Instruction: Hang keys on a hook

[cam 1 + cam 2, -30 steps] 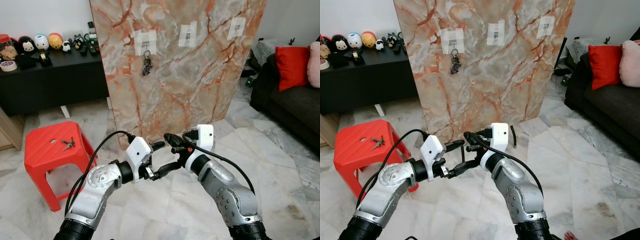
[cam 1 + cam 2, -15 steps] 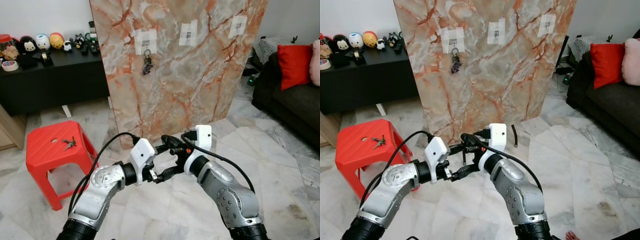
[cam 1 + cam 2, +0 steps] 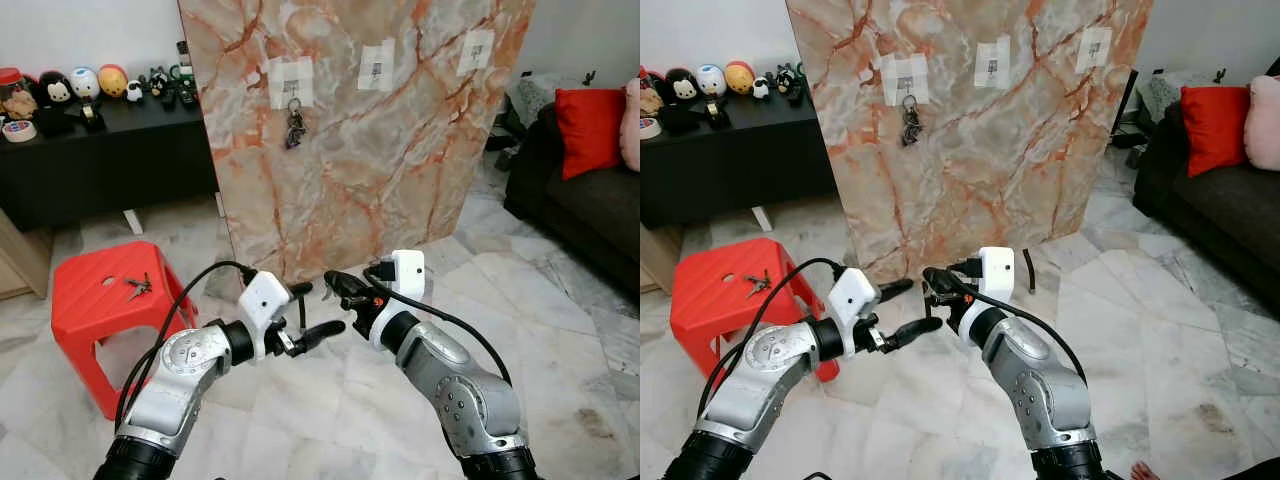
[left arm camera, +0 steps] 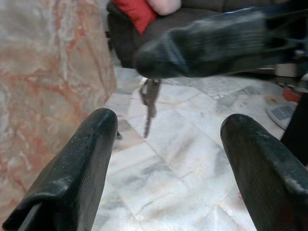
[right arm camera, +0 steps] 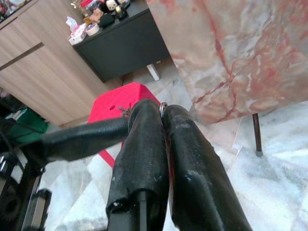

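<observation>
Keys [image 4: 149, 103] dangle straight down, pinched in right hand [image 3: 335, 283].

A small bunch of keys [image 4: 149, 98] is pinched between the closed fingers of the right gripper [image 3: 333, 284], dangling blade-down from its ring above the pale marble floor. On the marble board, three hooks are fixed on taped patches. The left hook [image 3: 293, 84] is already taken: a dark key bunch [image 3: 295, 126] is hung from it on a ring. The middle hook [image 3: 377, 66] and the right hook [image 3: 476, 48] are seen bare. More keys [image 3: 136, 288] are lying flat on the red stool [image 3: 85, 300].
</observation>
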### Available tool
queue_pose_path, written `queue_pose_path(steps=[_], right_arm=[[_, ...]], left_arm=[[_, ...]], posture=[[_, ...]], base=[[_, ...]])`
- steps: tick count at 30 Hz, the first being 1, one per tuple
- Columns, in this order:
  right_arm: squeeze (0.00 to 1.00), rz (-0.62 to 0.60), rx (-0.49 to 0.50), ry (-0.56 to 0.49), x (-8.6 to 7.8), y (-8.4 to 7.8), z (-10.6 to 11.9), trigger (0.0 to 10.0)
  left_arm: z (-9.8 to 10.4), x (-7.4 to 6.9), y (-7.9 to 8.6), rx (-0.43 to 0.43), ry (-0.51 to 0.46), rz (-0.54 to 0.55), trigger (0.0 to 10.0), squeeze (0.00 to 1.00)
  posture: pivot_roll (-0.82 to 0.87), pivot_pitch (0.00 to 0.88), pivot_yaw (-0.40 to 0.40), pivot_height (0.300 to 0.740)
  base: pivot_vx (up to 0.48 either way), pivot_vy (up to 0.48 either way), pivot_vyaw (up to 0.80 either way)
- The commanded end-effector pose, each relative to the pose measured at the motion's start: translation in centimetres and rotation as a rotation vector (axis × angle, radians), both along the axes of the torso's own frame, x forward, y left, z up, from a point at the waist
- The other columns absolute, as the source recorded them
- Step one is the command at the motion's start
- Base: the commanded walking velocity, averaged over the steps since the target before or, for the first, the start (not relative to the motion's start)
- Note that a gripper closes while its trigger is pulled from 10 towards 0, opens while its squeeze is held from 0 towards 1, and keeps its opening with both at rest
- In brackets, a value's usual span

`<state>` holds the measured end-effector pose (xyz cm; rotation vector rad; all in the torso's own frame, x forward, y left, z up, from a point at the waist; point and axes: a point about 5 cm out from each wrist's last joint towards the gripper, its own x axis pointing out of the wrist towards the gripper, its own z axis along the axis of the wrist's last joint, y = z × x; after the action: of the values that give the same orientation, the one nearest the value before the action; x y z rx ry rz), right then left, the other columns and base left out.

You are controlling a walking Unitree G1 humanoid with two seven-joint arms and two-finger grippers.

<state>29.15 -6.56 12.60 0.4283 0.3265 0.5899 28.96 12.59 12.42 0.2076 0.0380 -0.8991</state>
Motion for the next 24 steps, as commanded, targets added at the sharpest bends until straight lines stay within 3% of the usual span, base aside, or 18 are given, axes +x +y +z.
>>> queue_pose_path(steps=[1, 11, 23, 24], right_arm=[[0.00, 0.008, -0.003, -0.018, -0.2, 0.0, 0.6, 10.0], [0.00, 0.050, 0.006, -0.012, -0.5, 0.4, 0.7, 10.0], [0.00, 0.075, 0.017, -0.019, -0.8, 0.7, 0.9, 10.0], [0.00, 0.077, 0.017, -0.019, -0.9, 0.7, 0.9, 10.0]], left_arm=[[0.2, 0.5, 0.0, 0.006, -0.021, 0.024, 10.0, 0.00], [0.3, 0.9, -1.4, -0.074, 0.004, 0.012, 10.0, 0.00], [0.1, 0.8, -2.0, -0.085, 0.024, -0.022, 10.0, 0.00], [0.1, 0.8, -2.1, -0.090, 0.027, -0.023, 9.5, 0.00]], posture=[[0.08, 0.029, -0.055, 0.740], [0.07, 0.033, -0.056, 0.740], [0.07, 0.036, -0.054, 0.740], [0.07, 0.036, -0.054, 0.740]], base=[[0.000, 0.000, 0.00], [0.000, 0.000, 0.00], [0.000, 0.000, 0.00], [0.000, 0.000, 0.00]])
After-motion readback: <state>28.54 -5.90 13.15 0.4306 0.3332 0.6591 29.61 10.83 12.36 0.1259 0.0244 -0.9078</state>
